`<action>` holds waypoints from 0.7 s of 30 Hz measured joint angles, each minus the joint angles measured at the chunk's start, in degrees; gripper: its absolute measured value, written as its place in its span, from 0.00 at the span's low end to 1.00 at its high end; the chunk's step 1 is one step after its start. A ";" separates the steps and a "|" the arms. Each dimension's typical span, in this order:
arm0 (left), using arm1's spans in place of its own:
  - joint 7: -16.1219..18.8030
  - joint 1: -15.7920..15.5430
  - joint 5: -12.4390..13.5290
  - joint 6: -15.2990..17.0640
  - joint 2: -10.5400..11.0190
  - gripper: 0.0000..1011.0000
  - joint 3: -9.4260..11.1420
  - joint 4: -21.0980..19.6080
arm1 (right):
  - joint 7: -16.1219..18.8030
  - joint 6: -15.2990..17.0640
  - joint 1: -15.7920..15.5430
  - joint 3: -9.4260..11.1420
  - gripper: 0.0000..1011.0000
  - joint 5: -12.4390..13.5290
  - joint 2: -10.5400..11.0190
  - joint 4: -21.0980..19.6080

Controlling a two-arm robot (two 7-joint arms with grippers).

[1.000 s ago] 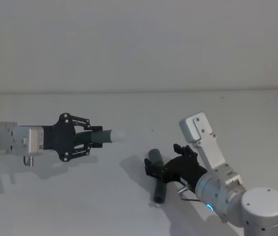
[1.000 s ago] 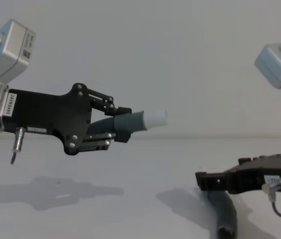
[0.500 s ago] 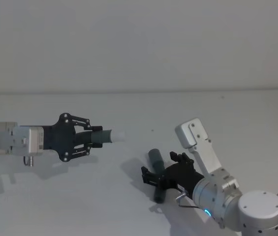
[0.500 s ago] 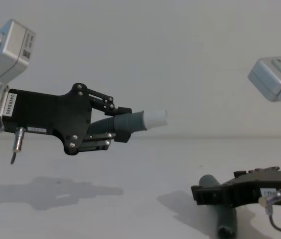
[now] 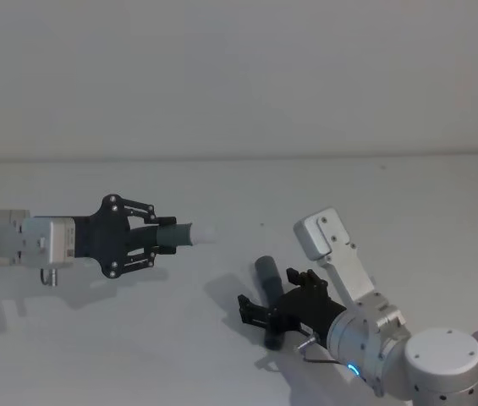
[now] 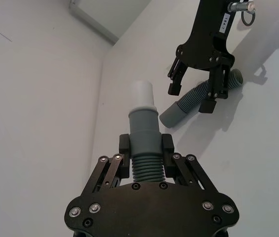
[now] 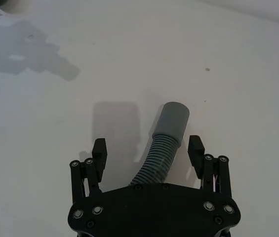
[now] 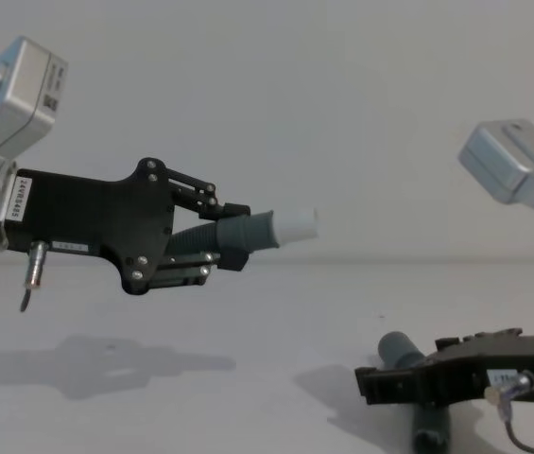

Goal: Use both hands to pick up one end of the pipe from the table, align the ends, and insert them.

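Nearest me, my right gripper (image 7: 147, 144) hangs low over the table (image 7: 35, 163), fingers spread either side of the ribbed hose piece (image 7: 165, 143) lying lengthwise between them, open cuff (image 7: 174, 116) pointing away, while farther off my left gripper (image 8: 232, 235) pinches the white-tipped piece (image 8: 259, 230) aloft.

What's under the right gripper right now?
The dark hose piece lies on the table, its ribbed middle between the open fingers of the right gripper, cuff poking out ahead. The stretch beneath the gripper body is covered.
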 joint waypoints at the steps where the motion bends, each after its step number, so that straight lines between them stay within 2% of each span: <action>1: 0.00 0.00 0.00 0.00 0.00 0.33 0.00 0.00 | 0.05 0.10 0.04 -0.02 0.99 -0.02 0.00 0.01; 21: 0.00 0.00 0.00 0.00 0.00 0.33 0.00 0.00 | 1.32 2.33 0.68 0.12 0.99 -0.68 -0.17 1.25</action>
